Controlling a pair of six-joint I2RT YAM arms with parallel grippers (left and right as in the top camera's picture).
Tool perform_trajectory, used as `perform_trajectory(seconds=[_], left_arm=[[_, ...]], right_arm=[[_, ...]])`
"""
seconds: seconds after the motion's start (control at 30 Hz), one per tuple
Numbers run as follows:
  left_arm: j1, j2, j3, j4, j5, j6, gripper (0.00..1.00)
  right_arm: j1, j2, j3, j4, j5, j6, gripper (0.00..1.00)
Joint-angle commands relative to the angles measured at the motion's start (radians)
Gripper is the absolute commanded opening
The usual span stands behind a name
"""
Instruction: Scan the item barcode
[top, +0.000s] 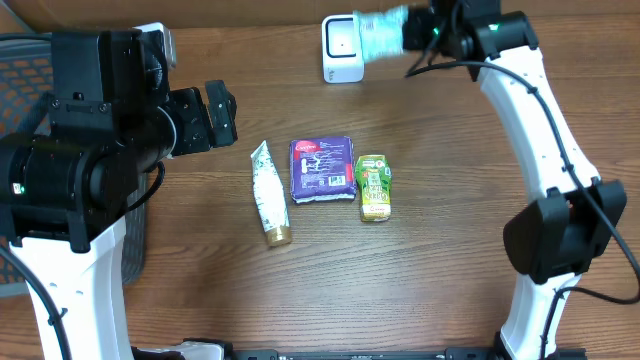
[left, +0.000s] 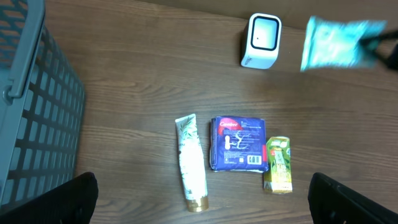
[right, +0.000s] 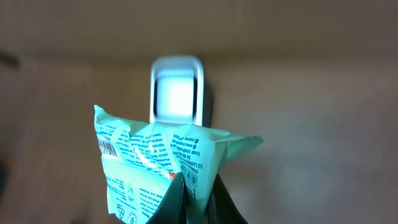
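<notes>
L side of the wooden table (top: 450, 250): the left gripper (top: 222, 115) hangs off to the L w/ fingers spread wide, holding nothing. A grey mesh basket (left: 37, 93) sits beside it at the table's L edge.

Mid-table, three items lie in a row, well apart from both grippers. A white tube (top: 269, 193) w/ leaf print has its gold cap pointing toward the near edge. Just R of it is a purple flat pack (top: 322, 168) w/ white print. Close against that pack's R side, a small green drink carton (top: 374, 187) lies flat.

Far edge: the right gripper (right: 196, 200), arm stretched across from the R, has its dark fingers pinched tight on the bottom edge of a pale mint-green packet (right: 155, 165), held up off the table. The packet is soft plastic, crumpled & puffed, w/ an uneven top edge and one corner flaring out to the R. Its face carries dense teal small print, a white-and-red patch near ctr and small round symbols low down. In the left wrist view it shows only as a blur.

Right behind it stands the white barcode scanner (right: 177, 93), rounded body, window glowing bright. From the right wrist the packet covers the scanner's lower part. From overhead it sits at the scanner's R side. Whether the two touch can't be told.
</notes>
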Motion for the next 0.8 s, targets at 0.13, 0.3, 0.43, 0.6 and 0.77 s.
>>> perform_trajectory(seconds=[0.13,0.3,0.43,0.6,0.77], left_arm=[[0.004,0.008,0.008,0.001,-0.009,0.015,0.99],[0.004,0.008,0.008,0.001,-0.009,0.015,1.0],[0.004,0.008,0.008,0.0,-0.009,0.015,1.0],[0.004,0.008,0.008,0.001,-0.009,0.015,0.99],[0.004,0.008,0.008,0.001,-0.009,0.015,1.0]], right_arm=[[0.163,0.0,0.016,0.248,0.604,-0.196,0.04],[0.223,0.045,0.012,0.461,0.688,-0.53,0.04],[0.241,0.117,0.012,0.585,0.755,-0.753,0.04],[0.268,0.228,0.012,0.768,0.879,-1.043,0.04],[0.291,0.317,0.011,0.869,0.875,-1.234,0.04]])
